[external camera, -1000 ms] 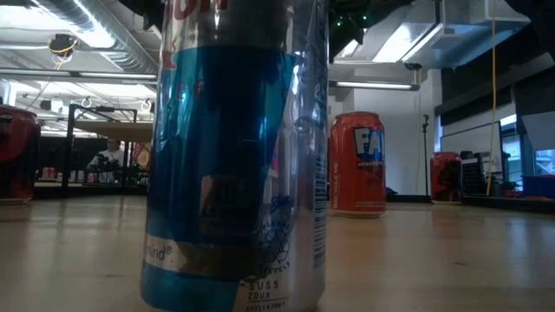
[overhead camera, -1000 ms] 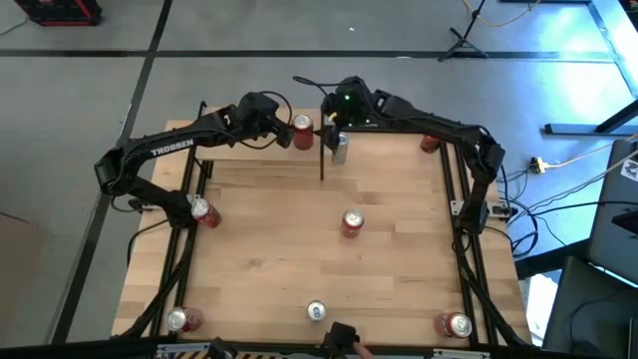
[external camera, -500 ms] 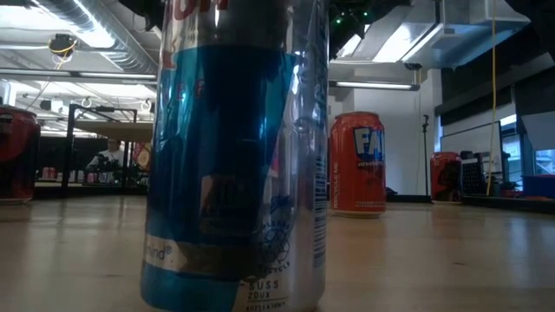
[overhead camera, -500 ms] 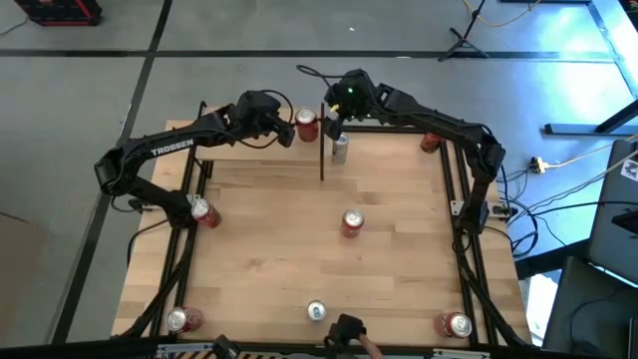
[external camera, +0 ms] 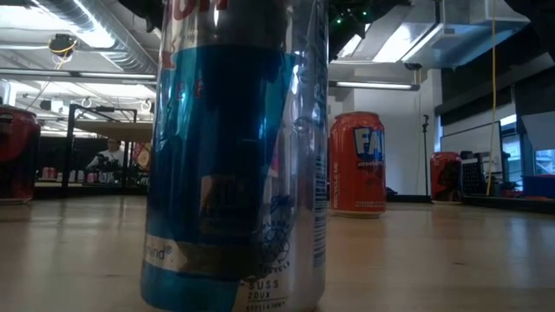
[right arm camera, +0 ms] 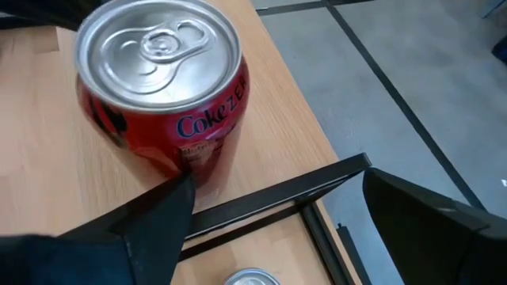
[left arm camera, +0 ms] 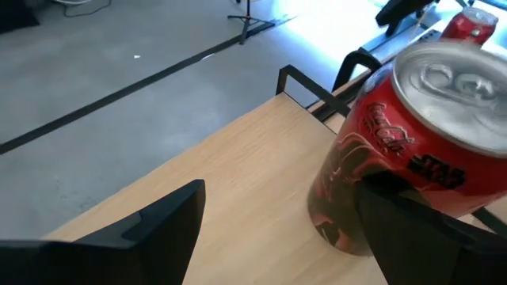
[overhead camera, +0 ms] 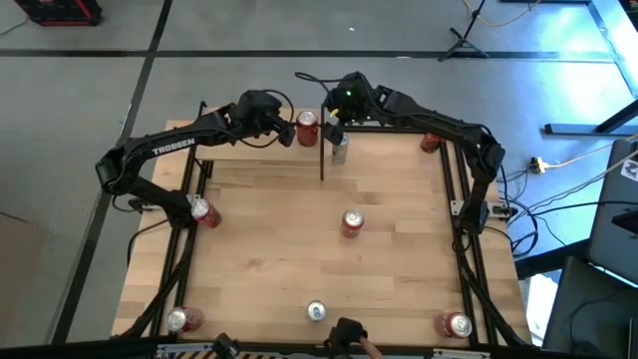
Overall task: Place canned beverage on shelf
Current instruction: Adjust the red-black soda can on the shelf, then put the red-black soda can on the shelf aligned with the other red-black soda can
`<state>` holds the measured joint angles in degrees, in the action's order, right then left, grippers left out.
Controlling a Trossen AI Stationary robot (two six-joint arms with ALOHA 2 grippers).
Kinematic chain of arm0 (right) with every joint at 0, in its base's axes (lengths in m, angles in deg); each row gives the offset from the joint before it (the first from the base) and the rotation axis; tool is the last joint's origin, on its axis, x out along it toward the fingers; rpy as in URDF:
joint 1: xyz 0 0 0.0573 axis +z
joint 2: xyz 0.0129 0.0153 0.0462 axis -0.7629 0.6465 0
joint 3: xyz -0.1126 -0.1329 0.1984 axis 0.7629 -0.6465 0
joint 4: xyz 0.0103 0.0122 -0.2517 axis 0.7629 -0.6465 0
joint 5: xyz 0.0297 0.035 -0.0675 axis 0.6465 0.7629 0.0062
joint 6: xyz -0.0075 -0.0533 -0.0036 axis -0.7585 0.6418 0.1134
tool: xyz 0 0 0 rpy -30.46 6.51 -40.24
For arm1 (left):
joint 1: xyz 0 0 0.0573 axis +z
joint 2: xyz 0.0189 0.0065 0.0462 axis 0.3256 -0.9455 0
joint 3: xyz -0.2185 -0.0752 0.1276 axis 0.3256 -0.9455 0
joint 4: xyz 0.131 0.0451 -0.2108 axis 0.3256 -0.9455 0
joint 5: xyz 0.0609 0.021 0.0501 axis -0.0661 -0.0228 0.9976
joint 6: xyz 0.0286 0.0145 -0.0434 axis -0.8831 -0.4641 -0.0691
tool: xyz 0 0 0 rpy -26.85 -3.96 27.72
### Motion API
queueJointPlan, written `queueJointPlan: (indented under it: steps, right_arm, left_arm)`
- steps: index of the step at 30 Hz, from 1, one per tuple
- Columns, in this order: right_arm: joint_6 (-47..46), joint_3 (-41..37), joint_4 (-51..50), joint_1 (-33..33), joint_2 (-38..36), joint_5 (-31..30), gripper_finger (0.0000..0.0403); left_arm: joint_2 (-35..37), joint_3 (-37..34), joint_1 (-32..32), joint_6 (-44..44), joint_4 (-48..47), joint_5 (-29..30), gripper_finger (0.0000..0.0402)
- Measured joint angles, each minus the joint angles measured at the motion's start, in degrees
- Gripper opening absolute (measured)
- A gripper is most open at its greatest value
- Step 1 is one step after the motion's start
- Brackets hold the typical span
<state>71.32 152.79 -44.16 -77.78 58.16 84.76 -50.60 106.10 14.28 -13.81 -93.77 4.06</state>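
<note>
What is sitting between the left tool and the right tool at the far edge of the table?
One upright red cola can, seen in the high view between the left tool and the right tool; each wrist view shows it too.

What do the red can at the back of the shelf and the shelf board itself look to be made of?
The red can looks like thin aluminium: bare silvery lid with pull tab, glossy printed red wall. The shelf board looks like light wood with a matte finish and faint straight grain, though laminate cannot be ruled out. Its frame appears to be black metal bar.
</note>
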Motion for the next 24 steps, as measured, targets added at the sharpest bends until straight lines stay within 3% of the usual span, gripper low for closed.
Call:
queueJointPlan:
  steps: [14, 24]
  right_arm:
    - [0.6, 0.0, -0.2, 0.0, 0.0, -1.8, 0.0356]
    - [1.3, 0.1, -3.0, 0.0, -3.7, -1.8, 0.0356]
  left_arm:
    - [-0.1, 0.0, 0.0, -1.0, 1.2, 0.4, 0.0322]
    - [9.6, 0.0, -0.9, -1.0, -3.3, -2.0, 0.0322]
